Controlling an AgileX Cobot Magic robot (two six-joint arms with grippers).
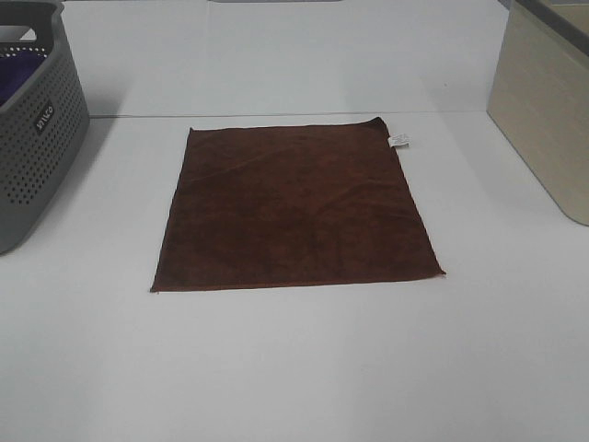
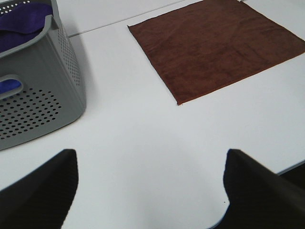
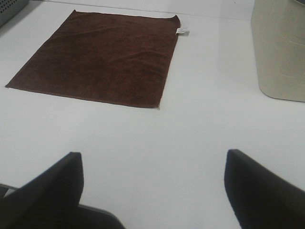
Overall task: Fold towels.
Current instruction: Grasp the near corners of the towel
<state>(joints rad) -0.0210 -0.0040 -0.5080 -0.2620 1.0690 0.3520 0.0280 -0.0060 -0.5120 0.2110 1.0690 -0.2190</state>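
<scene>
A dark brown towel (image 1: 294, 207) lies flat and unfolded in the middle of the white table, with a small white label (image 1: 399, 140) at its far right corner. It also shows in the left wrist view (image 2: 219, 45) and the right wrist view (image 3: 102, 55). Neither gripper appears in the exterior high view. My left gripper (image 2: 150, 191) is open and empty, over bare table well short of the towel's near left corner. My right gripper (image 3: 152, 191) is open and empty, over bare table short of the towel's near right corner.
A grey perforated basket (image 1: 32, 138) with a purple cloth (image 2: 21, 26) inside stands at the left edge. A beige bin (image 1: 548, 110) stands at the right edge. The white table (image 1: 294, 368) stretches in front of the towel.
</scene>
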